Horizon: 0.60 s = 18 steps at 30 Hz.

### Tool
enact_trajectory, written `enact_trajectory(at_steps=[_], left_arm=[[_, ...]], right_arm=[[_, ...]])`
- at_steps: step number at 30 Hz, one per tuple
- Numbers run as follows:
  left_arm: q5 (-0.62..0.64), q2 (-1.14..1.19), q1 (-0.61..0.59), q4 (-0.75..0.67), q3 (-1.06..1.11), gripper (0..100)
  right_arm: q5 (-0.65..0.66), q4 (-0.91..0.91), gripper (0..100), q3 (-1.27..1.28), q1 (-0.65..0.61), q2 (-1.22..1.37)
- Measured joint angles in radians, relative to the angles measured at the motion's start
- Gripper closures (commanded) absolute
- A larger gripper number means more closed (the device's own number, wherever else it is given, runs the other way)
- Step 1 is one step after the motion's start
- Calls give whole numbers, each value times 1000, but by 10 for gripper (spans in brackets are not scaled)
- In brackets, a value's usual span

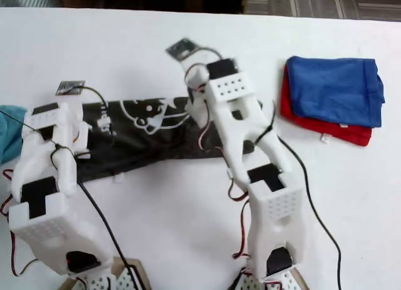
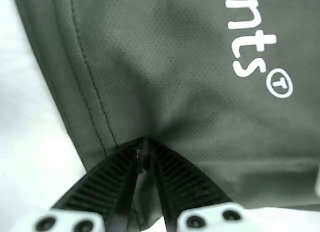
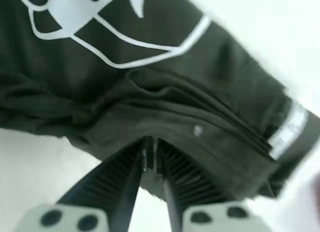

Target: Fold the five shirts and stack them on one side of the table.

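A black shirt (image 1: pixel 150 136) with a white print lies as a long folded strip across the middle of the white table (image 1: pixel 182 221). My left gripper (image 1: pixel 103 124) sits at the strip's left part. In the left wrist view it (image 2: pixel 143 154) is shut on a pinch of the black shirt (image 2: pixel 190 81) beside a stitched hem. At the strip's right part, my right gripper (image 1: pixel 195 105) is above the cloth. The right wrist view shows it (image 3: pixel 150 153) shut on nothing, over a bunched folded edge of the black shirt (image 3: pixel 150 106) below the print.
A folded blue shirt (image 1: pixel 338 89) rests on a folded red shirt (image 1: pixel 332 130) at the right side of the table. A teal cloth (image 1: pixel 9 130) pokes in at the left edge. Red and black cables trail from both arms over the near table.
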Motion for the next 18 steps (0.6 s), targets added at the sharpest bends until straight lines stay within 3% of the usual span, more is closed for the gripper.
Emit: enact_trajectory(at_steps=[6,18], left_arm=[[0,0,0,0,0,973],[0,0,0,0,0,973]], right_arm=[[0,-114,977,32,-51,32],[0,-124,977,44,-54,81]])
